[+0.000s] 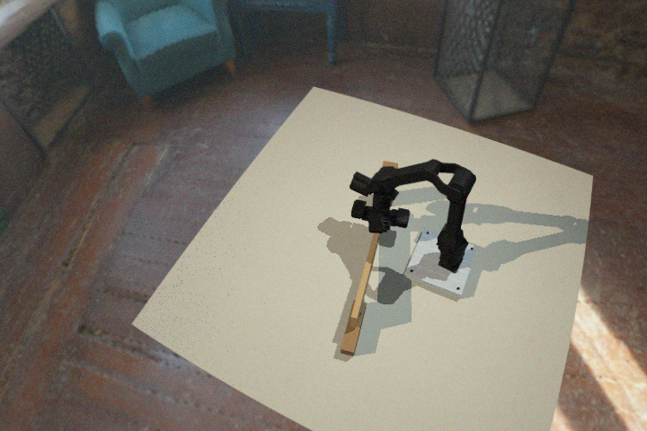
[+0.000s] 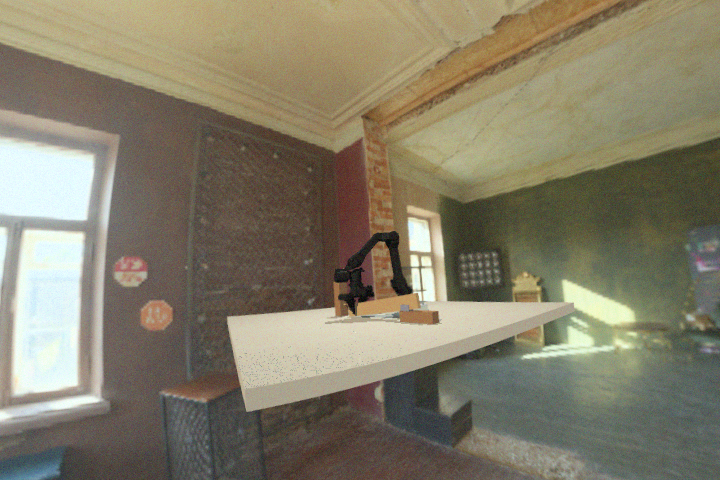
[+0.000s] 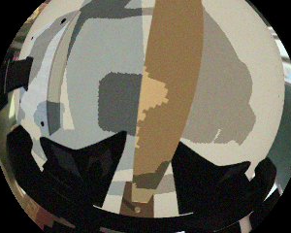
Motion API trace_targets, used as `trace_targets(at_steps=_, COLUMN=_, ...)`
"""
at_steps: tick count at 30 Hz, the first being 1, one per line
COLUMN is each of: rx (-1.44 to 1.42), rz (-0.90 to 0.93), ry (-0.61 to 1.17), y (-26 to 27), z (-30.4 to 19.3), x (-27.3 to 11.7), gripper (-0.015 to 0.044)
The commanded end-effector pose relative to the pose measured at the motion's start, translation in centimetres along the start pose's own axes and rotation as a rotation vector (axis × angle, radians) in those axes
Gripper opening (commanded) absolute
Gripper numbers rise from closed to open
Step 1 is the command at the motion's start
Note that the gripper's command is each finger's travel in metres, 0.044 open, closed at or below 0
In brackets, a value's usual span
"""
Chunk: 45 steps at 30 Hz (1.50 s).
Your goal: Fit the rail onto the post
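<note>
The long wooden rail [image 1: 364, 282] [image 2: 386, 305] [image 3: 177, 49] slopes down from the low footboard block [image 1: 350, 342] [image 2: 420, 317] towards the table in front of the post. Its far end is at the grey bracket [image 2: 404, 307]. The post [image 1: 390, 163] [image 2: 338, 294] [image 3: 128, 201] stands upright beyond the rail's near end. One peg [image 3: 138, 210] shows in the wrist view; the other is not visible. My gripper [image 1: 378, 231] [image 3: 148, 139] is partly open, pointing down, with its fingers on both sides of the rail near its low end. A gap shows at the left finger; the right finger is very close to the rail.
The arm's white base plate [image 1: 433, 274] [image 3: 39, 92] lies beside the rail, to its right in the top view. The pale table top [image 1: 263, 254] [image 2: 315, 350] carries everything. Shadows of the arm fall across it and the rail.
</note>
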<state>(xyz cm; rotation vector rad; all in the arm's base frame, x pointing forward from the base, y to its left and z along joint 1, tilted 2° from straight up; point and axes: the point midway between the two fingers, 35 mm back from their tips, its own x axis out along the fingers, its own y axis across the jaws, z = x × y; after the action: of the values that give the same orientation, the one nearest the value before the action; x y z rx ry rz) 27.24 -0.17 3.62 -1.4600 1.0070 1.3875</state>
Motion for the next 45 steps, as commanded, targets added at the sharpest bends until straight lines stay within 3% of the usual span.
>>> trace_targets(at_steps=1, rx=-0.003, rz=0.000, ry=0.005, y=0.0, z=-0.1, x=0.0, gripper=0.0125)
trace_targets(at_steps=3, rx=-0.003, rz=0.000, ry=0.005, y=0.0, z=-0.1, x=0.0, gripper=0.0073)
trace_targets(at_steps=12, rx=-0.003, rz=0.000, ry=0.005, y=0.0, z=-0.1, x=0.0, gripper=0.0000)
trace_targets(at_steps=45, rx=-0.003, rz=0.000, ry=0.005, y=-0.1, z=0.0, x=-1.1, gripper=0.0000)
